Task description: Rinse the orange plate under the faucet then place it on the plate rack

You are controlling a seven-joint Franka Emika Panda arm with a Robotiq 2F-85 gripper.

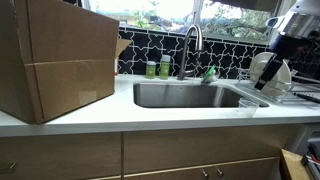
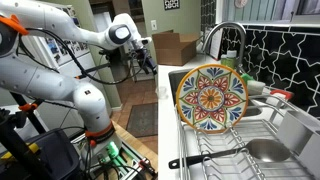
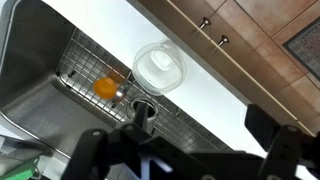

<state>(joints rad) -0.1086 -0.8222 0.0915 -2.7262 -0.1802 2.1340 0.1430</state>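
Cams | exterior: in front of white counter [image 1: 90, 112], near counter height, mid-range, facing rectangular stainless-steel sink [image 1: 185, 96] and black patterned tile backsplash [image 1: 150, 48] | exterior: counter end, close, looking along sink [image 2: 295, 122] | wrist: high, looking down into sink [image 3: 35, 70] | shared: sink in all three; tall brushed-steel gooseneck faucet [image 1: 192, 45] [image 2: 228, 35] in both exterior views

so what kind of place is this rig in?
Most likely a home kitchen. A steel sink is set in a white counter, with a gooseneck faucet behind it and wood cabinets below.
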